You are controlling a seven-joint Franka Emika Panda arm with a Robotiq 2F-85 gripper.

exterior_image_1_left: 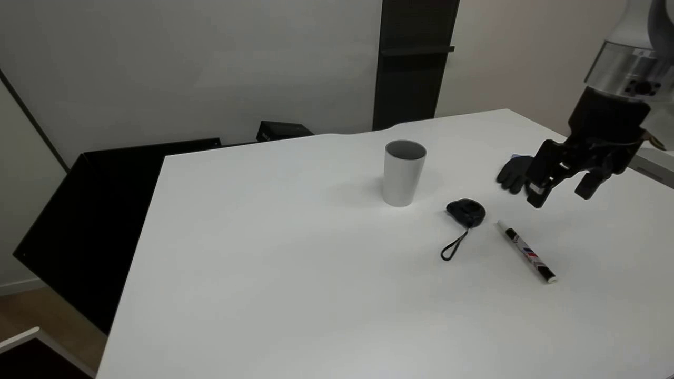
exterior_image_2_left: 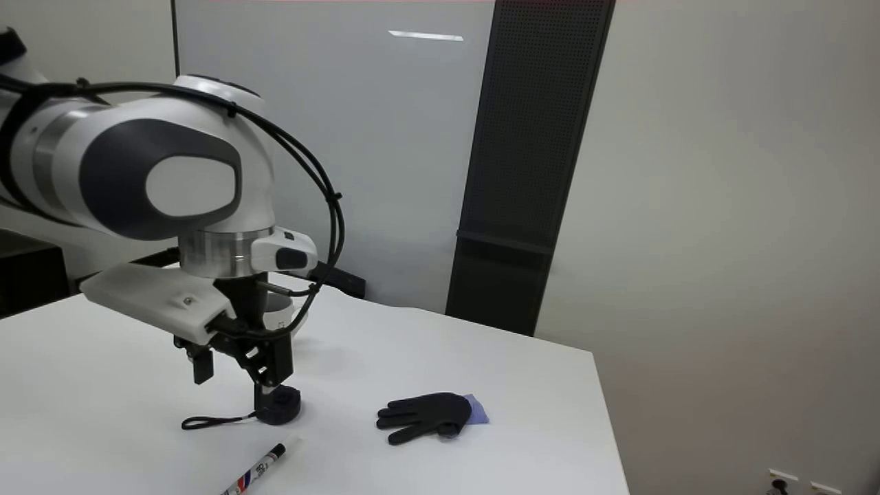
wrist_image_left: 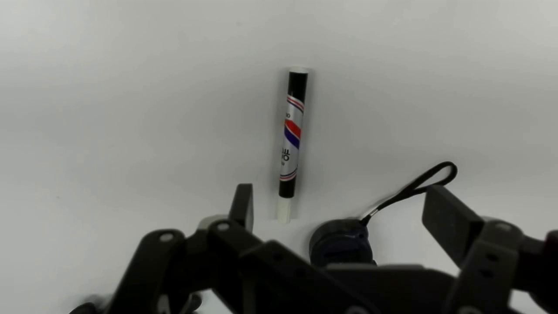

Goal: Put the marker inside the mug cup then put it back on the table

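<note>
We logged marker (wrist_image_left: 293, 135) on worktop (exterior_image_1_left: 263, 237), upper ctr wrist view; end effector (exterior_image_1_left: 562, 193) spread apart, empty; mug (exterior_image_1_left: 402, 181) insertion + return were TBD.

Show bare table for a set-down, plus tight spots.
Roomiest in an exterior view: the table between the mug cup and the edge by the black furniture. Also bare: from the marker to the picture's bottom. Crowded: around the black corded object, between mug cup and marker, with the glove and hanging open gripper nearby.
</note>
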